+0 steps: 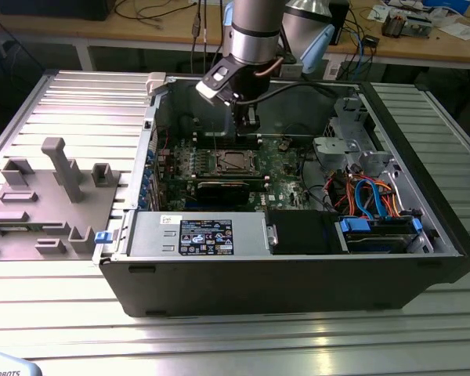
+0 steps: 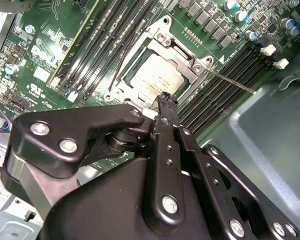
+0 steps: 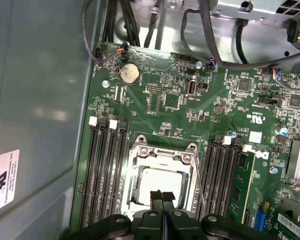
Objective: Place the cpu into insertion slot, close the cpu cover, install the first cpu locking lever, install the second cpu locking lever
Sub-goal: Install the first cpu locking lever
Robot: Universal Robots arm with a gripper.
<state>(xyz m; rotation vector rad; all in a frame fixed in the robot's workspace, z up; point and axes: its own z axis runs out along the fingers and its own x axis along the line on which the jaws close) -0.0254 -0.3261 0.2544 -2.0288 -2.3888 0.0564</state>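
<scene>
The cpu lies flat in the insertion slot on the green board, its silvery top showing. The cpu cover, a metal frame with a window, appears to lie down around it. One thin locking lever sticks out from a corner of the socket, over the memory slots. Another thin dark rod crosses the slots on the opposite side. My gripper hangs just above the socket's edge, shut with nothing between its fingers.
Long black memory slots flank the socket on both sides. The case's grey wall rises close by. Cable bundles and a drive cage sit in the case. Grey fixtures stand on the table at the exterior view's left.
</scene>
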